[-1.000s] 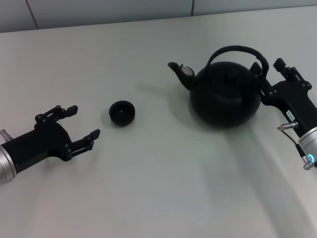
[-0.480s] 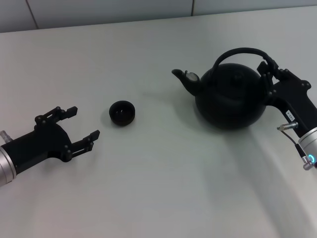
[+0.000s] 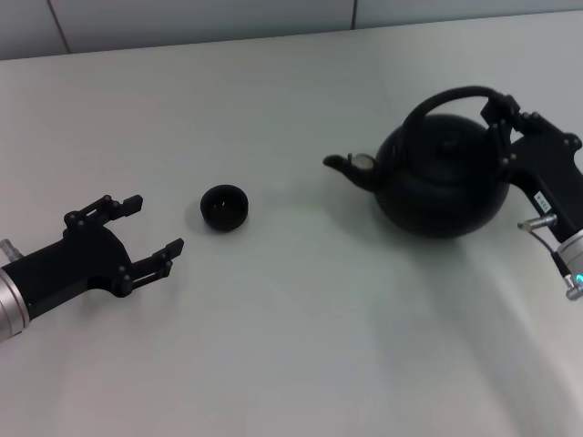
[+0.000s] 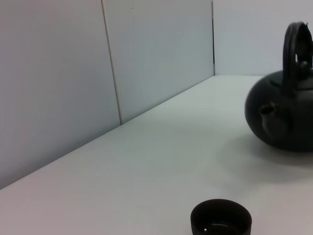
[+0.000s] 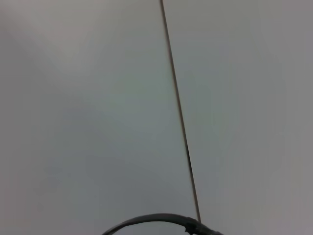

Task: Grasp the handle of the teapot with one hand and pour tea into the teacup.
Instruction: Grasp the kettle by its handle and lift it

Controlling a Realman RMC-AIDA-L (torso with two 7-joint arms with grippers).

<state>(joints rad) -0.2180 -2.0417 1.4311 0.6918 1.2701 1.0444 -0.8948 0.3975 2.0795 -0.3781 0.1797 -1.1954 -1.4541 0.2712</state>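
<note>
The left gripper (image 3: 150,235) rests wide open and holds nothing. Just ahead of it sits the one teacup (image 3: 224,207) on the table (image 3: 301,346). Well past that, the one teapot (image 3: 446,177) points its spout at the cup. The right gripper (image 3: 506,121) is shut on the handle (image 3: 453,96), at its far end from the spout. The grab looks done. Next, carry the pot over to the cup and tip it.

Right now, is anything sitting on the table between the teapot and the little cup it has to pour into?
Nothing visible. The table is bare between the teapot, held at its handle by the right tool, and the cup. The left tool sits open beside the cup, off that path.
</note>
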